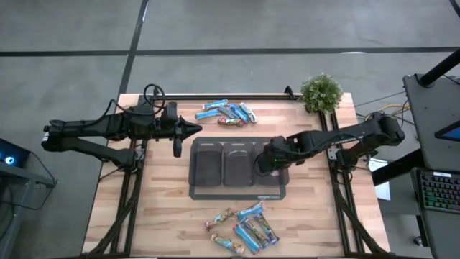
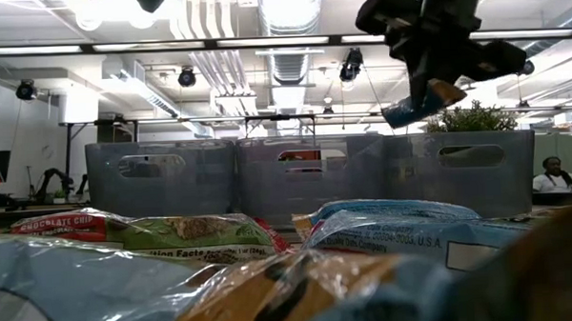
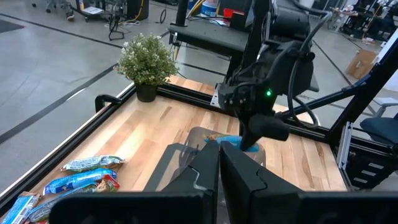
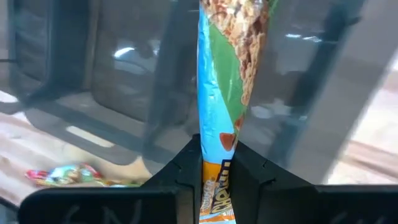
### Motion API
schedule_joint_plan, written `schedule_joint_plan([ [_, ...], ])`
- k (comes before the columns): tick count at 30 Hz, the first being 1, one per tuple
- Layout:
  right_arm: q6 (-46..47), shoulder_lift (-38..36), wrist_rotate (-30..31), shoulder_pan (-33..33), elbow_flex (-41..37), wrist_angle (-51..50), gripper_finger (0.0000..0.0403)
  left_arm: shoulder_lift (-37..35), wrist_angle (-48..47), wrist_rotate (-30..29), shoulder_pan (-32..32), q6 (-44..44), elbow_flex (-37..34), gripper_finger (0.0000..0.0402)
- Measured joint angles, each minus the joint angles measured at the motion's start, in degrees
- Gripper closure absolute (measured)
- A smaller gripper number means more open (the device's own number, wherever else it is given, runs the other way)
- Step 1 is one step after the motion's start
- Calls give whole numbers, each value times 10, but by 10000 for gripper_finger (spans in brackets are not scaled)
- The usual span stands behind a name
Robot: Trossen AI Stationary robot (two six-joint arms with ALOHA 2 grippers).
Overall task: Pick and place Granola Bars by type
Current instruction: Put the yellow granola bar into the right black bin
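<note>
Granola bars lie in two heaps: one at the table's far side (image 1: 226,112), one near the front edge (image 1: 244,226). Between them stands a grey three-compartment tray (image 1: 237,193). My right gripper (image 1: 267,160) hangs over the tray's right compartment, shut on a light blue bar (image 4: 227,68). That bar also shows in the low view (image 2: 422,103), above the grey bins (image 2: 306,174). My left gripper (image 1: 194,129) waits shut and bare, held level above the table left of the tray. My right gripper pinches the light blue bar (image 4: 214,140) between its two fingers, which lie on the wrapper's flat faces. The fingers come steeply from above. The bar lies crosswise between them, slightly tilted, lifted clear above the tray.
A small potted plant (image 1: 321,92) stands at the table's far right corner. Bare wooden table lies to the left and right of the tray. Several bars fill the foreground of the low view (image 2: 174,241).
</note>
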Motion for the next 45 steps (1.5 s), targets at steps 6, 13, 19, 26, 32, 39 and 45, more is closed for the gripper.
schedule_joint_plan([
  [6,43,0,-4,20,-44,73,355,0,0,0,0,-1,0,402],
  [13,67,0,-2,22,-75,85,355,0,0,0,0,-3,0,402],
  [19,77,0,3,22,-86,85,355,0,0,0,0,-5,0,402],
  [26,86,0,3,22,-111,97,355,0,0,0,0,-16,0,402],
  [32,86,0,4,22,-113,97,355,0,0,0,0,-19,0,402],
  [39,95,0,4,22,-113,92,355,0,0,0,0,-19,0,402],
  [45,101,8,4,22,-116,92,355,0,0,0,0,-19,0,402],
])
